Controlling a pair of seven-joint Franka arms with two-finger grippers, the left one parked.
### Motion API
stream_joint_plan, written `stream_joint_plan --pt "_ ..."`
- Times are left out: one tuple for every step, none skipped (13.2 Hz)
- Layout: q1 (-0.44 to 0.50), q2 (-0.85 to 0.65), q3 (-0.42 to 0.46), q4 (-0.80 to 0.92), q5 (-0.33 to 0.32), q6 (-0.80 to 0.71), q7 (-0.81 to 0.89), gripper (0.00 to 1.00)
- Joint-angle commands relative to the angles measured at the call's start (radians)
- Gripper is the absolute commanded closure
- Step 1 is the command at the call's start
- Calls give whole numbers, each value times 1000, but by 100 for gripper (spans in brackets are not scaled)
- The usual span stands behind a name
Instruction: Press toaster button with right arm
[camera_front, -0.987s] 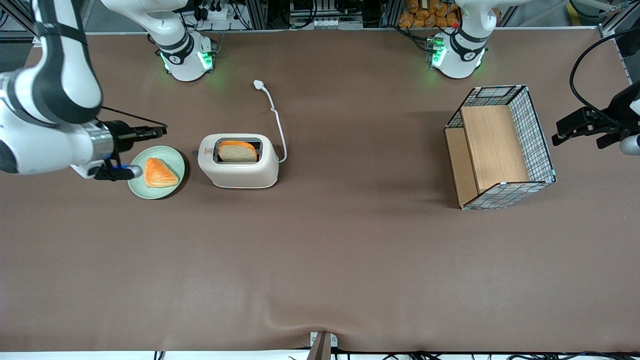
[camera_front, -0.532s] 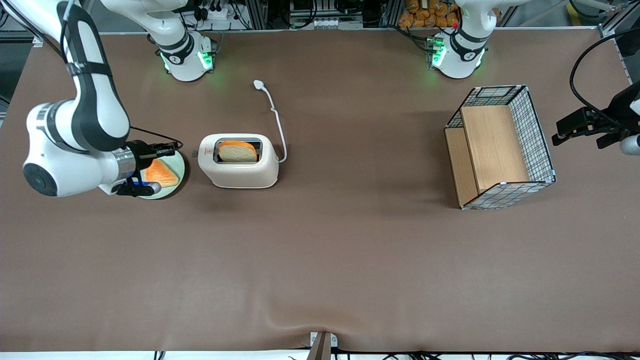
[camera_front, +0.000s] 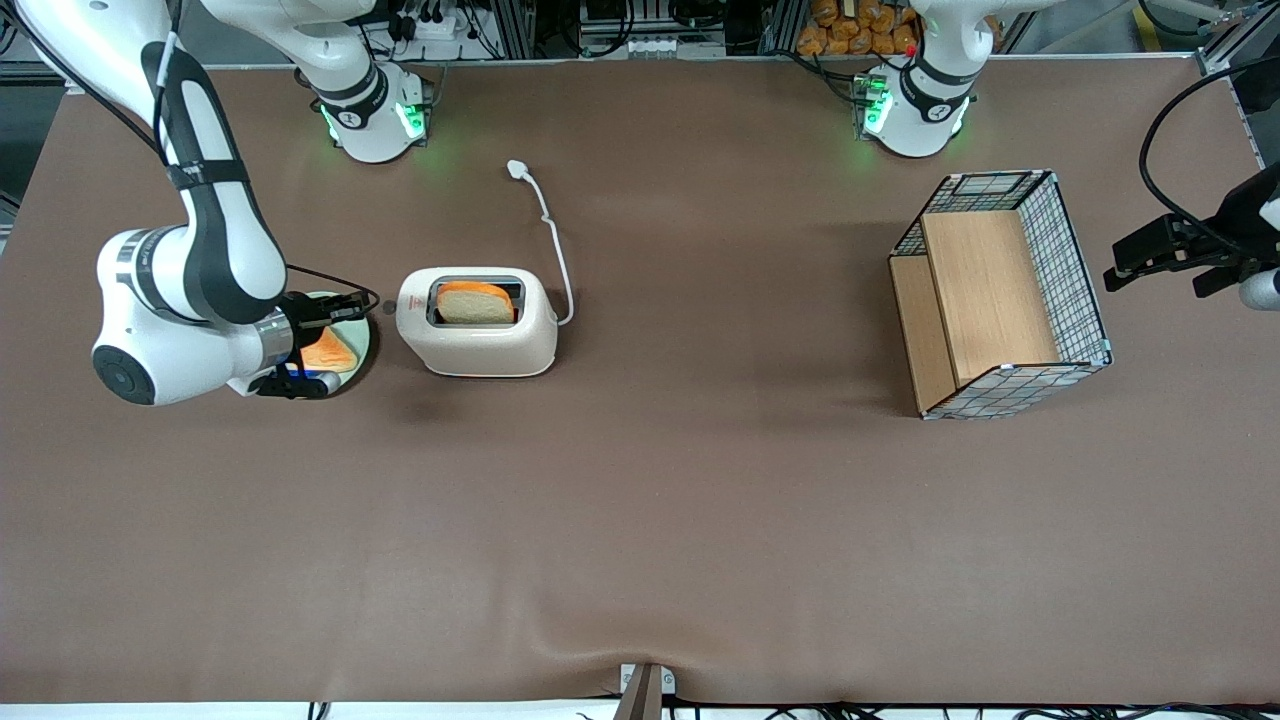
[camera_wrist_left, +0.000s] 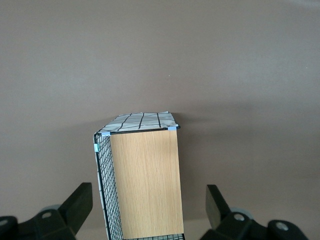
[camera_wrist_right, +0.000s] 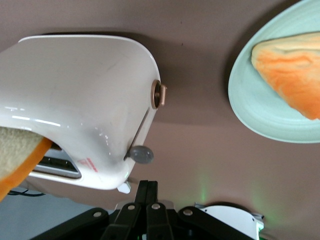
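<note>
Approaching: end effector (camera_front: 350, 303), fingers pressed together for poking, levelled at toaster button (camera_wrist_right: 140, 154)
Button: at toaster's (camera_front: 478, 322) nine-o'clock end, untouched

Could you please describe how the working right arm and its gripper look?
The right arm is glossy white with rounded joints, black bands, a thin black cable and a silver wrist ring. Its gripper, above the plate, is black with slim fingers and a small blue light.
</note>
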Motion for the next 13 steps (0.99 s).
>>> stream_joint_plan --pt "33 -8 -3 -17 21 36 -11 100" --pt "34 -2 -3 -17 21 37 -11 100" --pt "36 1 -3 -17 28 36 -11 100" --pt "36 5 -3 -23 28 37 -11 100" --pt "36 7 -3 -25 28 37 -11 100" --pt "37 8 -3 -25 29 39 -11 100" --pt "39 12 -3 -25 32 39 -11 100" --pt "39 16 -3 -26 34 43 -11 100" --pt "39 21 -3 -26 35 50 -11 100" --pt "39 27 -3 -26 35 53 -12 100" --pt "42 28 -3 -26 35 53 -12 100" --pt "44 35 -3 -26 35 53 -12 100" --pt "44 39 -3 -26 35 54 -12 100"
